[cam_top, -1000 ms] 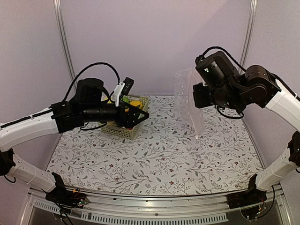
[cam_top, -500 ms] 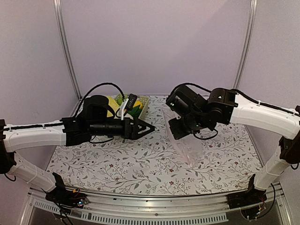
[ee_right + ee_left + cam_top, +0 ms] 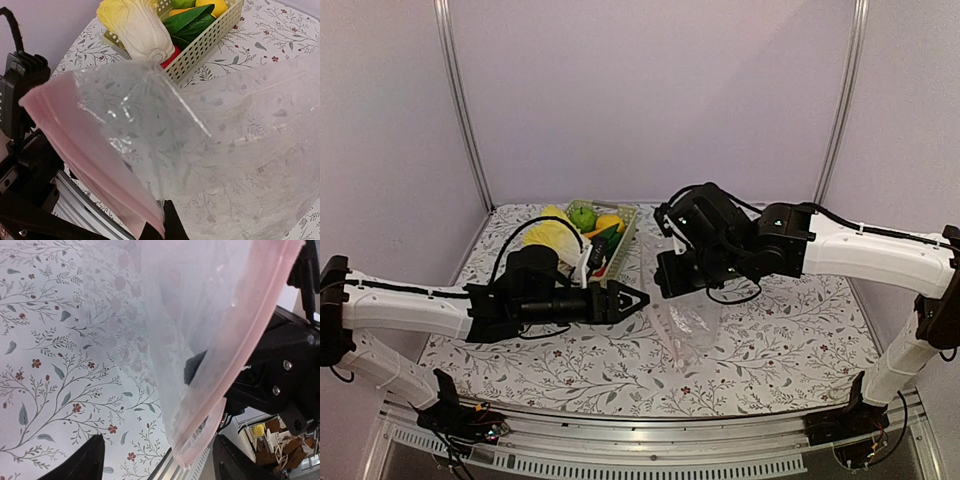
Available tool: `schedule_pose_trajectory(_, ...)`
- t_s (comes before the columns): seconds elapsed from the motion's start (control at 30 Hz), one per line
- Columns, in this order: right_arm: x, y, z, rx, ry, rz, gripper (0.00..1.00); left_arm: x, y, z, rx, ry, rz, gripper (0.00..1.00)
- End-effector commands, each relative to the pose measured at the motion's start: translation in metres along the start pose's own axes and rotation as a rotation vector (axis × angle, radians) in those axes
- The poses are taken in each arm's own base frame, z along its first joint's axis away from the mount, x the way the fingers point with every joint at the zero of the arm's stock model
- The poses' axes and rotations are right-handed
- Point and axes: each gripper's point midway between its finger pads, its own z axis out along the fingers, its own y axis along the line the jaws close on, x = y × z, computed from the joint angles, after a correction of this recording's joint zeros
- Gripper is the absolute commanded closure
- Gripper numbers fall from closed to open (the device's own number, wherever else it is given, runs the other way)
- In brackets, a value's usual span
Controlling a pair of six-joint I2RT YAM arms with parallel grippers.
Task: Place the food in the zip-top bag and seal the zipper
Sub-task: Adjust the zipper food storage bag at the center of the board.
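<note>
One lattice basket (image 3: 205,47) held six toy foods: one cabbage (image 3: 137,25), one green apple (image 3: 582,216), one yellow fruit (image 3: 609,222), one orange piece, one dark green vegetable (image 3: 190,21) and one red piece (image 3: 170,56) tucked under the cabbage. One zip-top bag (image 3: 685,315) hung near the basket's right front. The right gripper (image 3: 161,226) was closed on its pink zipper (image 3: 85,150). The left gripper (image 3: 638,298), just before the basket, stood with its jaws apart at the bag's mouth.

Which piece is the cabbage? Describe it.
Find the pale green lattice basket at the far side of the table, left of centre. The cabbage lies at its left end. It is the biggest piece, yellow leaves on a white stalk; nothing else there is as pale.
</note>
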Motion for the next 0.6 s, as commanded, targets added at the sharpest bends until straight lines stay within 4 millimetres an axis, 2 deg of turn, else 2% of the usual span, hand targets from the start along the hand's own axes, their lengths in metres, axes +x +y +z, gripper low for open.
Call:
schedule_pose_trajectory(0.0,-0.005,0.01,0.002,-0.059,-0.014,0.032,1.0,-0.003,-0.004,0.008,0.001,-0.054,-0.022,0.3)
schedule_pose_trajectory(0.13,-0.007,0.011,0.0,-0.065,-0.024,0.042,1.0,-0.003,0.003,0.011,-0.046,-0.075,-0.019,0.44)
schedule_pose_trajectory(0.37,-0.011,0.011,-0.001,-0.066,-0.044,0.047,1.0,-0.003,0.004,0.019,-0.112,-0.089,0.021,0.56)
schedule_pose_trajectory(0.43,-0.012,0.009,-0.001,-0.053,-0.05,0.043,1.0,-0.002,0.005,0.021,-0.133,-0.089,0.03,0.72)
schedule_pose_trajectory(0.57,-0.013,0.002,-0.006,-0.021,-0.054,0.034,1.0,-0.005,0.026,0.017,-0.277,-0.105,0.044,0.88)
